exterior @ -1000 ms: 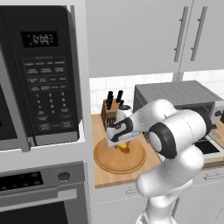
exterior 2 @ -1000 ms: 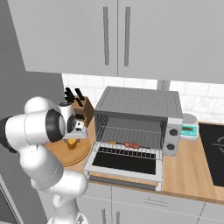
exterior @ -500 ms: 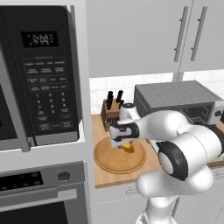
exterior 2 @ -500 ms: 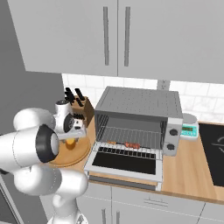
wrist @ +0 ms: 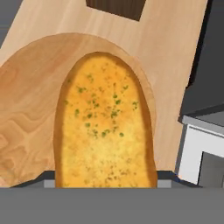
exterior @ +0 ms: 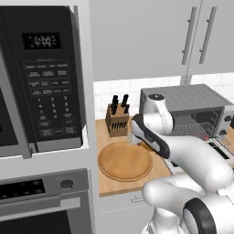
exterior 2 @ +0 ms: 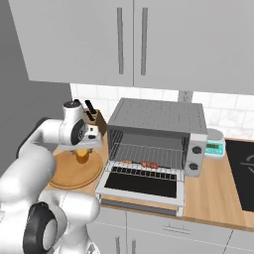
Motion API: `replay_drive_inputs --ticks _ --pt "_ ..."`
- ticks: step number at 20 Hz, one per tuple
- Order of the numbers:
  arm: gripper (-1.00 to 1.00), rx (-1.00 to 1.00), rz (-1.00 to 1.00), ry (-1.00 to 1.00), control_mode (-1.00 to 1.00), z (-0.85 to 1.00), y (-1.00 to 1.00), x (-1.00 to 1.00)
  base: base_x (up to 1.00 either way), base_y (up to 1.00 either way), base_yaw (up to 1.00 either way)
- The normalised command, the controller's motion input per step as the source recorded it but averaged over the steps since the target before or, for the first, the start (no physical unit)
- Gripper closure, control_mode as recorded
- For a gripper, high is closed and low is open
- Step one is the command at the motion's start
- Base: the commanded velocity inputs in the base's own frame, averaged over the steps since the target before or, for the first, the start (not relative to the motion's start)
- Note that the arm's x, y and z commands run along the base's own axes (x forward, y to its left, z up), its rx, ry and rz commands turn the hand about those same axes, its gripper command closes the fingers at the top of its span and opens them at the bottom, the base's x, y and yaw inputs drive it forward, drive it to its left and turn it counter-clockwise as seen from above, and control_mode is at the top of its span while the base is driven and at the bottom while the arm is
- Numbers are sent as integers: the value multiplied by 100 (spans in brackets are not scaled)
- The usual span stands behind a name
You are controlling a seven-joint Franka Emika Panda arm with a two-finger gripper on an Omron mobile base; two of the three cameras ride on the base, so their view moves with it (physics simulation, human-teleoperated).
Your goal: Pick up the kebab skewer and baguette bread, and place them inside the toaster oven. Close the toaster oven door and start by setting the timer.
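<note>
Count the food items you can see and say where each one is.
2. The kebab skewer lies on the toaster oven's wire rack; the baguette bread is in the pincer, above the round wooden board.

wooden board (wrist: 26,109) — grained, ribbed metal toaster oven (exterior 2: 158,117)
</note>
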Motion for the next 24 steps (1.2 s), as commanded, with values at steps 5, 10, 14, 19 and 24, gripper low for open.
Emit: replay_drive_inputs --ticks 5,10,14,19,24 --pt "100 22 -34 -6 -100 92 -58 -36 0 0 0" --pt "100 26 -45 -6 -100 52 -57 -37 0 0 0" --pt "100 24 -47 -7 -100 29 -47 -26 0 0 0" --pt "100 21 -45 -1 -100 6 -71 -14 0 0 0" --pt "100 16 -38 0 -100 -3 -54 10 0 0 0"
